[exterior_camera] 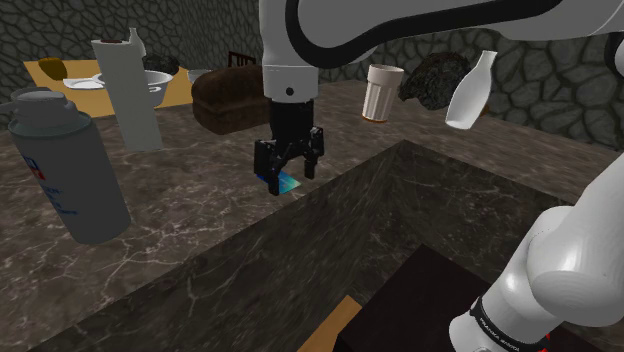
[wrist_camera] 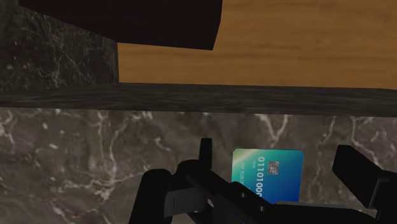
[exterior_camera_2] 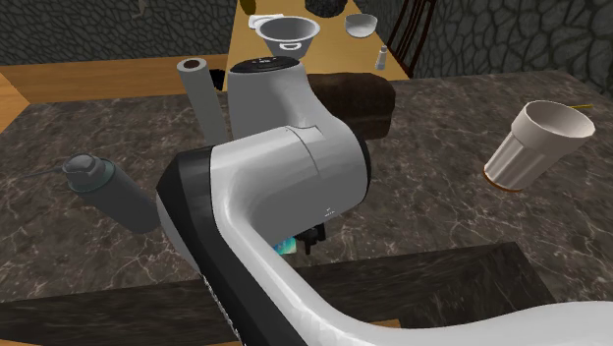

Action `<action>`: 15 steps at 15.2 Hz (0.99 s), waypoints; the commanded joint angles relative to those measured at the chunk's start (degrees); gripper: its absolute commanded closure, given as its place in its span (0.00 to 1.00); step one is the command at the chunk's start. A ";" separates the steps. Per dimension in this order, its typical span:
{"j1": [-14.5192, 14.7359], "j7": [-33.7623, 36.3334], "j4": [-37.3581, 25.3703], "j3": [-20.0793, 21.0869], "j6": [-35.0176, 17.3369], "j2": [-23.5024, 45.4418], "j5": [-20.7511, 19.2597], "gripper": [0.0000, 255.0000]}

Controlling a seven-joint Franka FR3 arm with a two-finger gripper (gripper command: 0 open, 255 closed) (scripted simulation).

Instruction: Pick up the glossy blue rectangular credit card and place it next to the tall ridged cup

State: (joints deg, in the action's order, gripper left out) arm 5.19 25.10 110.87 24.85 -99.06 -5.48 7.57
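The blue credit card lies flat on the dark marble counter, close to its edge. My black gripper hangs just above it, open, with one finger on each side of the card and neither clasping it. In the shoulder view the gripper points straight down over the card. A sliver of the card peeks out under the arm in the second exterior view. The tall ridged cup stands upright farther back on the counter, toward the shoulder view's right; it also appears as a pale cup with a brown base.
A dark loaf, a tall white paper roll and a grey canister stand at the shoulder view's left. A white bottle and a dark lump sit near the cup. The counter drops off beside the card.
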 commanded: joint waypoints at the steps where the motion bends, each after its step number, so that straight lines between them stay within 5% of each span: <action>1: 0.00 0.00 0.00 0.00 0.00 0.00 0.00 1.00; 15: -0.07 0.27 -3.66 -0.16 3.81 -0.18 -0.03 1.00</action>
State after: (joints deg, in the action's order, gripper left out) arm 5.12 25.28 107.89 24.69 -95.97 -5.64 7.54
